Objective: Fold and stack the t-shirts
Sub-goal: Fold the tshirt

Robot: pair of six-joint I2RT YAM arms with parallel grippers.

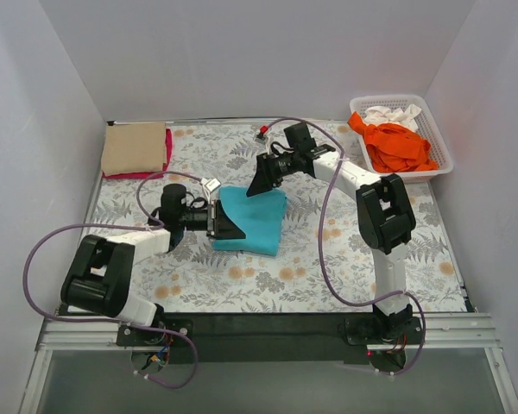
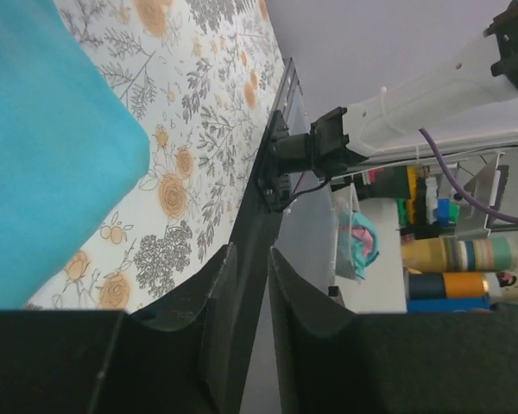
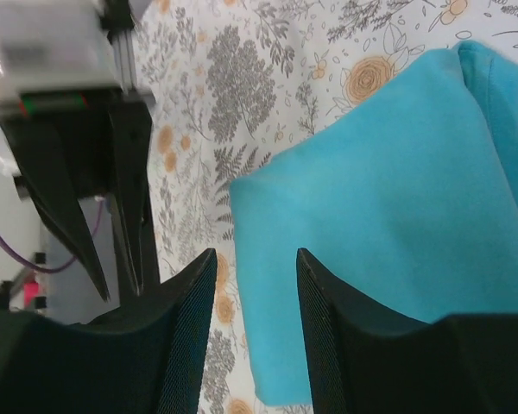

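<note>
A folded turquoise-teal t-shirt (image 1: 257, 222) lies in the middle of the table; it also shows in the left wrist view (image 2: 43, 147) and the right wrist view (image 3: 388, 198). My left gripper (image 1: 229, 226) is at its left edge, jaws a narrow gap apart and empty (image 2: 252, 259). My right gripper (image 1: 254, 190) hovers over its far left corner, open and empty (image 3: 256, 259). A folded tan t-shirt (image 1: 134, 147) lies on a magenta-red t-shirt (image 1: 167, 151) at the back left. An orange t-shirt (image 1: 397, 147) and a white t-shirt (image 1: 393, 115) are in the basket.
The white lattice basket (image 1: 443, 138) stands at the back right corner. The floral table cloth (image 1: 328, 267) covers the table. White walls close in the left, back and right. Purple cables loop beside both arms. The left gripper's fingers show in the right wrist view (image 3: 121, 289).
</note>
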